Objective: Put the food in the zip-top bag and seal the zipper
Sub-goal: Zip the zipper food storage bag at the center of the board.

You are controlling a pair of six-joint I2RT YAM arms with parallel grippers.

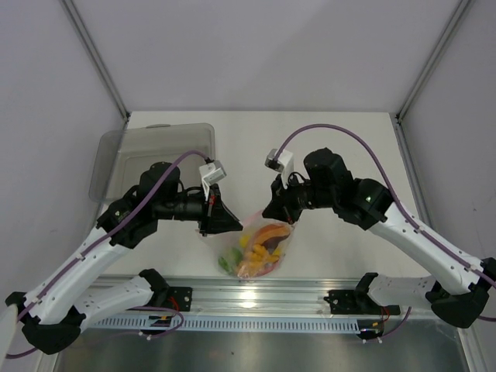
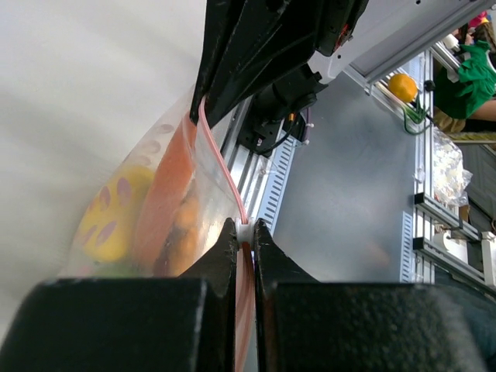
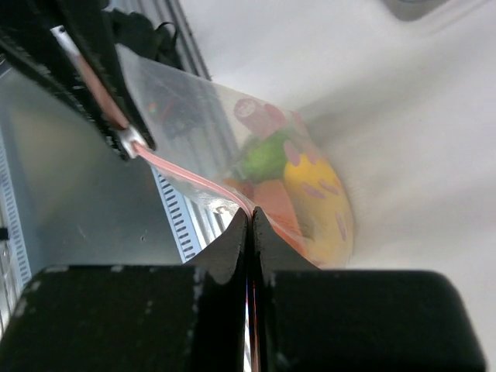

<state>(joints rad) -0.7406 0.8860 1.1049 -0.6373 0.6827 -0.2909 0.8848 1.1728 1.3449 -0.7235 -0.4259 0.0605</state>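
L claw: jaws closed, pinching zipper at one end of bag mouth. R claw: jaws closed, pinching same strip at other end. Zip-top bag held betw both claws, at near edge of counter. Food inside bag: yellow, orange, green pcs visible. Grey tray at far-left of counter, apart from bag.
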